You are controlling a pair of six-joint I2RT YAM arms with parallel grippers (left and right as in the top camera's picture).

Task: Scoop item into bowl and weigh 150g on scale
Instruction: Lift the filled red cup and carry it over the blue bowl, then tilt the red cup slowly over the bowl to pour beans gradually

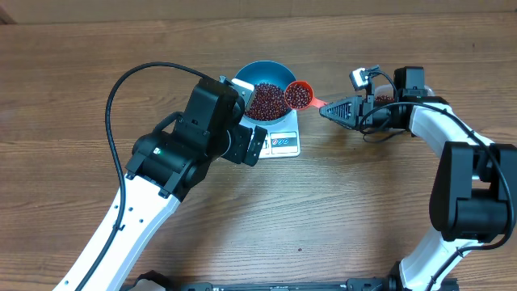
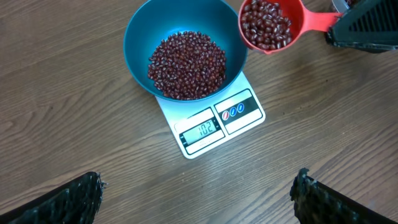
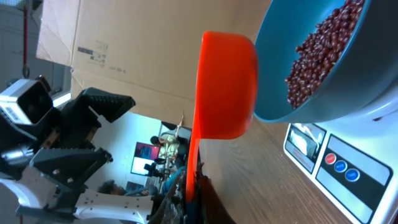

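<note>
Wood-grain counter [image 1: 81,65], brown, with a clear tub of beans at the right, behind the right claw; a cardboard panel and part of the room show in the right wrist view.

Findings:
- Small flat white rectangular scale [image 2: 217,121] sits at the far centre, with its display and buttons on the near edge.
- Round deep blue bowl [image 2: 149,31] stands on the scale and covers most of its platform.
- Small dark red-brown beans [image 2: 186,65] form a loose pile in the bowl, well below the rim.
- The display appears to read 102, short of the target.
- Orange-red plastic scoop [image 2: 317,22] is level and loaded with more beans. Its cup is at the bowl's far-right rim, partly over it. I cannot tell if it touches the rim.
- Right claw [image 1: 327,110] is pressed together on the scoop's handle, reaching in from the right.
- Left claw [image 2: 198,180] is spread wide and holds nothing. It hovers on the near side of the scale.

Assessment: the step in hand is a top-up pour. The full scoop may hold more than is needed, so it should not be emptied at once.

Recommendation:
- Bring the cup fully over the pile.
- Roll the wrist slowly so that beans trickle out.
- Pause to let the display settle.
- Level the scoop as the figure nears the target.
- Keep the scoop off the rim, since any pressure on it would falsify the reading.
- Keep the left arm clear of the scale.
</note>
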